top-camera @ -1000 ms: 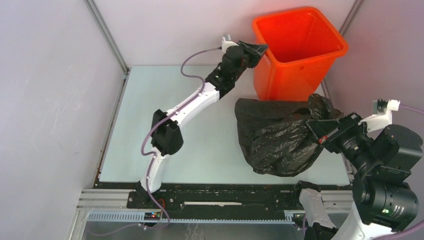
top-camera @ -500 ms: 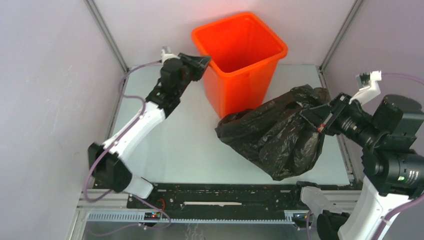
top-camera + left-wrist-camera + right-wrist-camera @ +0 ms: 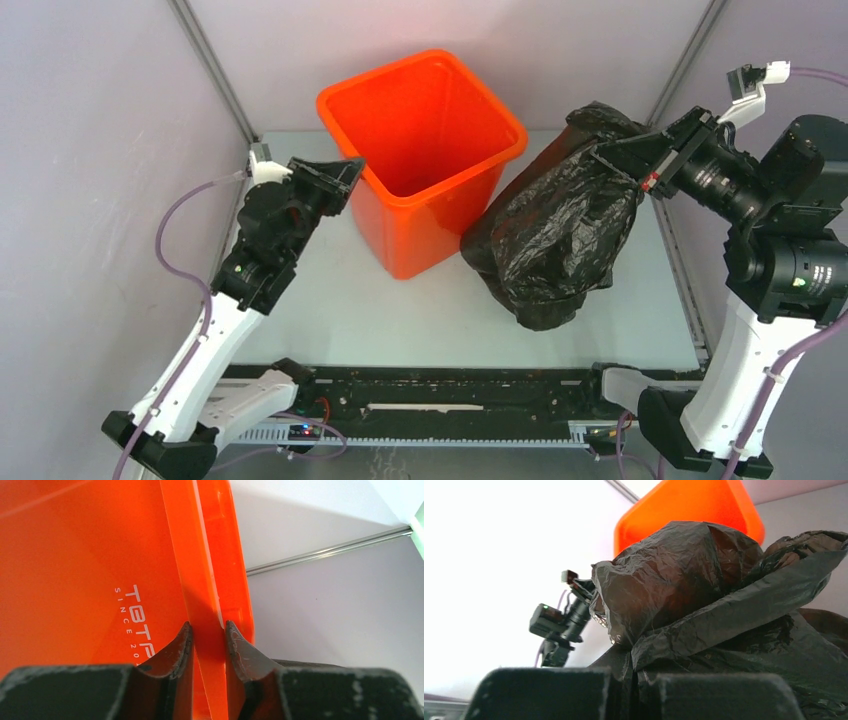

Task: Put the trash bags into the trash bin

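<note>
Dragged leftward to upper centre, the trash bin (image 3: 425, 235) stays pinched at its rim by the left pincer (image 3: 348, 172), while the right pincer (image 3: 612, 155), pressed together on the lifted trash bag (image 3: 560, 230) just beside it, risks snagging the bulky bag on that rim.

Trash bin (image 3: 415, 235) bright orange w/ white lettering (image 3: 137, 600), trash bag (image 3: 560, 230) glossy blk, table (image 3: 330, 300) pale grey.
</note>
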Motion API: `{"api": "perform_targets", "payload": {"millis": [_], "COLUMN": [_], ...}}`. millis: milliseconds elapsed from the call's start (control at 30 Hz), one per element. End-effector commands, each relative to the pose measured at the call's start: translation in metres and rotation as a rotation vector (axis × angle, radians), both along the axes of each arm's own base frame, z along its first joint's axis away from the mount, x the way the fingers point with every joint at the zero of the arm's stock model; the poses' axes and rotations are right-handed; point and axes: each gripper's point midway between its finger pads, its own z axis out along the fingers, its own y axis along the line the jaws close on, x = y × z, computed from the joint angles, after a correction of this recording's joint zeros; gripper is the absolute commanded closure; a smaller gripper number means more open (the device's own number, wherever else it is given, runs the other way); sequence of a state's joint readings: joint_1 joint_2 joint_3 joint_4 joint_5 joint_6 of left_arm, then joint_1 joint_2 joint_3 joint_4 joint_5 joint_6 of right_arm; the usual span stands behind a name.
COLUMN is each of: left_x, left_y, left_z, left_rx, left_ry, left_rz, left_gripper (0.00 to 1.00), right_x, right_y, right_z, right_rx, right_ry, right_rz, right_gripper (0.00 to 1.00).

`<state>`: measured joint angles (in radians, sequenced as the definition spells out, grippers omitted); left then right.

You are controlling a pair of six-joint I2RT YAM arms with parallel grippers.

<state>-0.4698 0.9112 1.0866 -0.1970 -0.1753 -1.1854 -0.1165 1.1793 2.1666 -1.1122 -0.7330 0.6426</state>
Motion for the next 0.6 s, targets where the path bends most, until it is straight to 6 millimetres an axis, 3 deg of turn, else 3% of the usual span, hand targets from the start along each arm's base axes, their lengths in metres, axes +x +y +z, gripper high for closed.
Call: {"api": "perform_targets", "payload": {"millis": [0, 200, 333, 467, 567], "left_x": [-0.005, -0.016, -0.021, -0.032, -0.046], "left_y": [0.003, 0.02, 0.025, 0.031, 0.03], "left_z": [0.007, 0.001, -0.006, 0.007, 0.021], "left_rx": [0.075, 0.02, 0.036, 0.067, 0.138], "left_ry": [-0.065, 0.004, 0.022, -0.03, -0.08], "left_rz": [-0.013, 0.025, 0.021, 0.018, -0.03], "left_gripper": [1.0, 0.97, 0.72, 0.49, 0.29], "right_x": [-0.014, -0.018, -0.016, -0.016, -0.005], "right_y": [0.017, 0.024, 0.024, 0.023, 0.015], "right_z": [0.045, 0.069, 0.077, 0.083, 0.074], "right_rx": [0.124, 0.277, 0.311, 0.322, 0.335], "right_ry": [-0.131, -0.157, -0.182, -0.179, -0.089], "right_rz": [0.113, 0.204, 0.216, 0.2, 0.109], "right_gripper": [1.0, 1.0, 1.0, 1.0, 1.0]}}
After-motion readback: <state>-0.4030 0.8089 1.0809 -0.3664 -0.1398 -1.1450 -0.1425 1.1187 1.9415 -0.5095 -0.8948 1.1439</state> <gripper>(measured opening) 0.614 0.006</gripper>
